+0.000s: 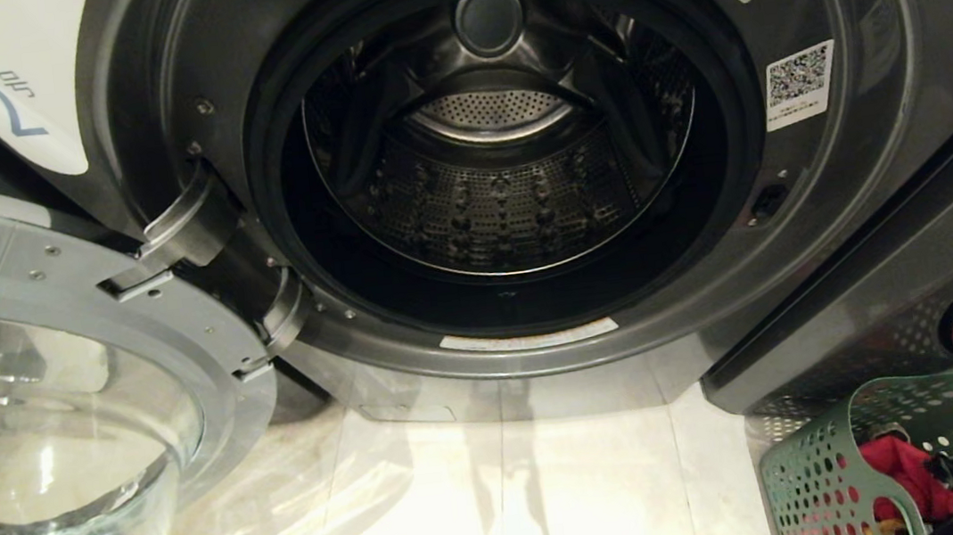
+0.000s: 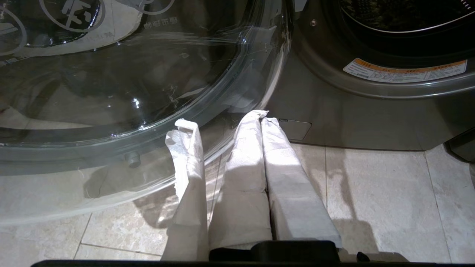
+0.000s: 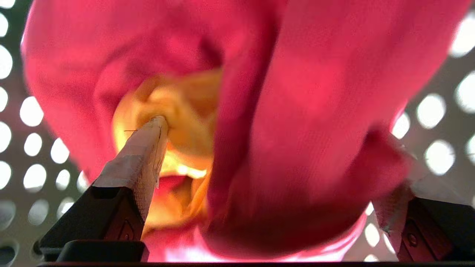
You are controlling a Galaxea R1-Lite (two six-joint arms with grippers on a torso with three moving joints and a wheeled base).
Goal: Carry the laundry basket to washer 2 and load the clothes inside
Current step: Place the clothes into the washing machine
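Both jaws of the right gripper (image 3: 259, 155) gape astride the clothes (image 3: 297, 111) in the laundry basket (image 1: 810, 481), gripping nothing yet. It should sink deeper and pinch pink and yellow together. Left gripper (image 2: 261, 116) hangs clenched, empty, beside washer 2 (image 1: 925, 189).

One washer 2 (image 1: 881, 194) with one open door (image 1: 49, 370), one laundry basket (image 1: 815, 480), two garments: one pink-red, one yellow-orange.

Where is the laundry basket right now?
In the head view the laundry basket sits on the floor at the lower right, in front of the neighbouring machine right of washer 2, with the clothes inside.
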